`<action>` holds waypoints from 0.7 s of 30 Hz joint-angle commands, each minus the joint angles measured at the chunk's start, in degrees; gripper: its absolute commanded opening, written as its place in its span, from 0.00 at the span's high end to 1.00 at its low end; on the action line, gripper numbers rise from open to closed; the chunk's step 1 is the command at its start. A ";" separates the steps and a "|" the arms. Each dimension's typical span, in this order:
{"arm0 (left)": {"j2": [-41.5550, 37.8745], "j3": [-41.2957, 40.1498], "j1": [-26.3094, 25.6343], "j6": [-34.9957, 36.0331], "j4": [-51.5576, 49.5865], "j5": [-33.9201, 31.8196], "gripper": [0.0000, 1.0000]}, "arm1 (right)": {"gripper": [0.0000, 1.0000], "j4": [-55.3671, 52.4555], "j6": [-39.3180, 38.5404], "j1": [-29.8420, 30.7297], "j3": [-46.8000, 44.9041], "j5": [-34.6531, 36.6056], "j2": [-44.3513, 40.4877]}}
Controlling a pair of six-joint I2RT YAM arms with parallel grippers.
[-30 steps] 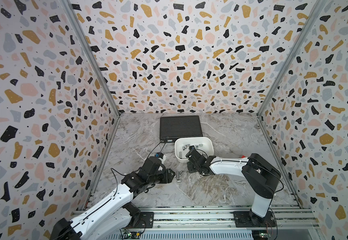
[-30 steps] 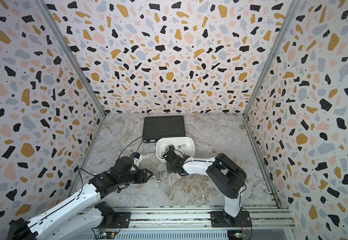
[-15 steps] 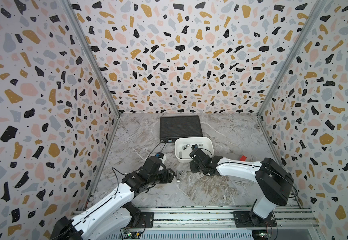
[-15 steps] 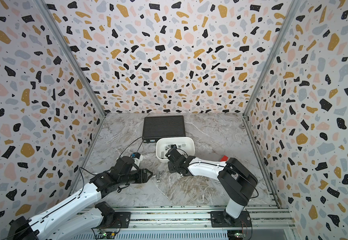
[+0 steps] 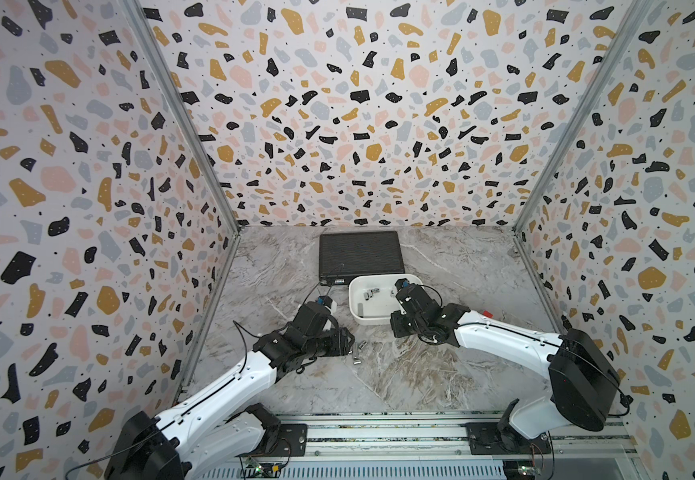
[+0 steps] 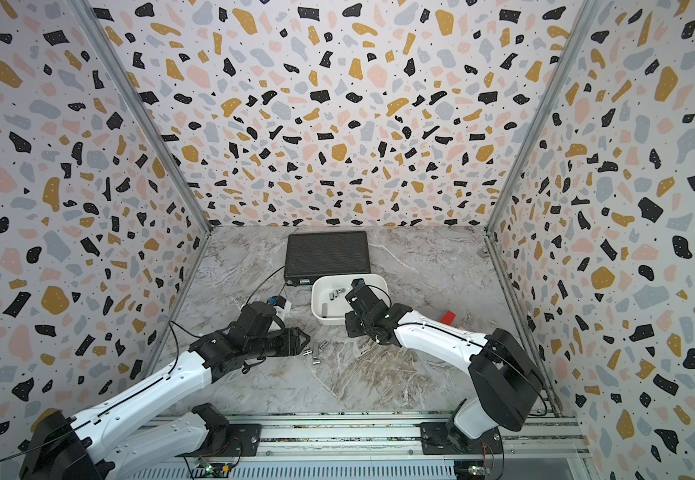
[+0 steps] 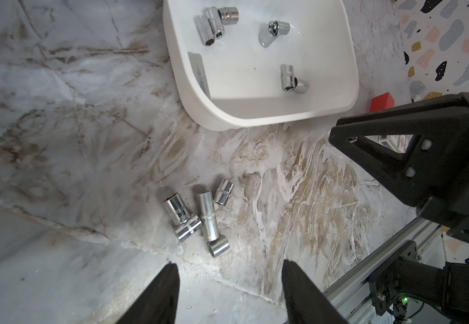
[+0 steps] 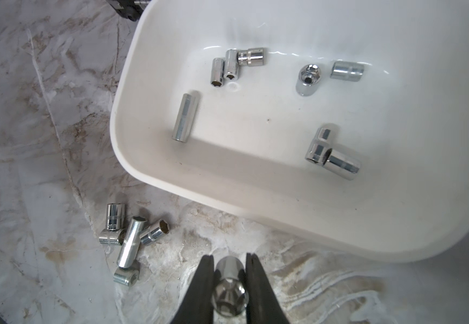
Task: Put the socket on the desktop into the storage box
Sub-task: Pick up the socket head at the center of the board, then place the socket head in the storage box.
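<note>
Desktop [image 7: 73, 140]: flat grey-white marble with brown veins.
Box [image 8: 121, 157]: shallow white tub with rounded corners, standing open on the desktop.
Boxed sockets [image 8: 231, 67]: eight chrome pieces on the box floor. Three touch in one cluster, two touch in a pair, and a long one lies alone near a wall.
Loose sockets [image 7: 209, 216]: five chrome pieces, one long, huddled touching on the desktop near the box.
Held socket [image 8: 230, 291]: chrome, pinched in the right gripper [image 8: 230, 255], outside the box rim.

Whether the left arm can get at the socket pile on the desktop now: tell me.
Probably yes: the left gripper is open and empty, aimed at the socket pile, with only bare desktop between them.
</note>
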 commanded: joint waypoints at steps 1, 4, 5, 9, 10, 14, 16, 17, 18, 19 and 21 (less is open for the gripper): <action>2.36 3.72 0.37 0.44 2.58 -0.37 0.38 | 0.83 -3.76 -1.17 -2.14 4.02 -2.37 -1.19; 5.05 5.91 0.37 0.52 2.81 -0.63 0.38 | 0.83 -5.54 -1.57 -4.24 6.74 -3.57 0.49; 5.79 6.57 0.39 0.52 2.90 -0.68 0.38 | 0.83 -6.06 -1.66 -5.03 7.59 -4.08 1.17; 8.76 9.55 0.39 1.02 2.24 -1.31 0.38 | 0.83 -7.38 -2.14 -7.28 11.21 -5.38 3.86; 9.61 10.30 0.38 1.13 1.93 -1.63 0.38 | 0.83 -7.64 -2.19 -7.89 12.13 -5.76 4.65; 12.31 12.61 0.73 1.26 1.38 -1.79 0.38 | 0.83 -9.74 -2.36 -9.78 16.03 -6.37 8.25; 13.31 13.58 1.00 1.40 1.31 -1.73 0.38 | 0.83 -10.47 -2.21 -10.82 17.57 -6.56 9.80; 13.77 13.99 1.09 1.40 1.25 -1.74 0.38 | 0.83 -10.65 -2.19 -11.24 18.07 -6.56 10.42; 14.22 14.47 1.26 1.40 1.09 -1.86 0.38 | 0.83 -11.06 -2.10 -11.63 18.69 -6.56 11.06; 14.72 15.02 1.47 1.47 0.76 -1.93 0.38 | 0.83 -11.38 -2.05 -12.09 19.23 -6.48 11.86; 15.70 15.88 2.01 1.56 0.15 -2.13 0.38 | 0.83 -12.11 -1.88 -12.93 20.39 -6.39 13.29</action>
